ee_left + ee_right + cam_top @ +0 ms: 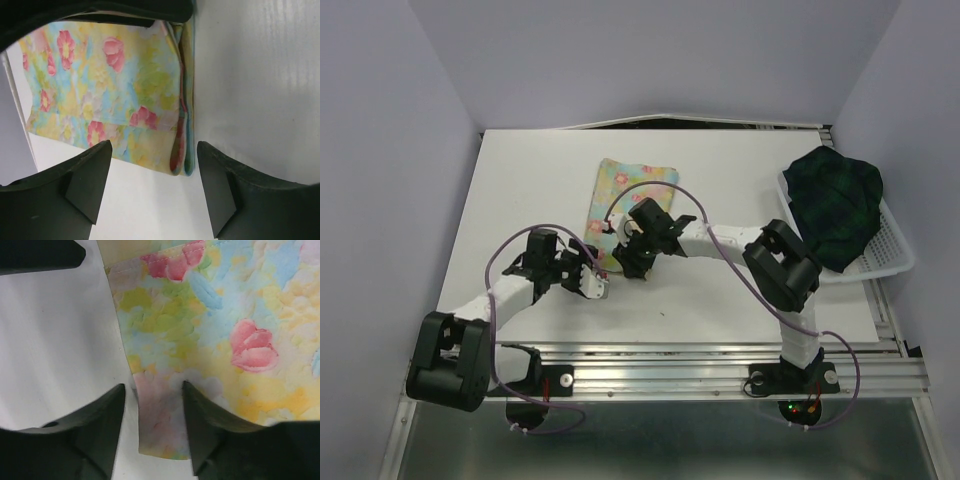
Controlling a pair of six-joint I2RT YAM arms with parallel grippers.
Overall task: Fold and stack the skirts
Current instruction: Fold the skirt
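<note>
The pale yellow flower-print skirt (630,185) lies folded flat at the table's middle back. My right gripper (635,262) hovers over its near corner; in the right wrist view the jaws (152,387) stand apart, open, with the corner of the skirt (210,325) lying loose between them. My left gripper (595,285) is open just left of there. In its wrist view the fingers (152,147) straddle a corner of the skirt. The dark plaid skirt (835,205) is bunched up in the white basket (890,250) at the right.
The basket overhangs the table's right edge. The right arm's elbow (780,265) stands between the basket and the table's middle. Purple cables loop over both arms. A wall closes in on the left side.
</note>
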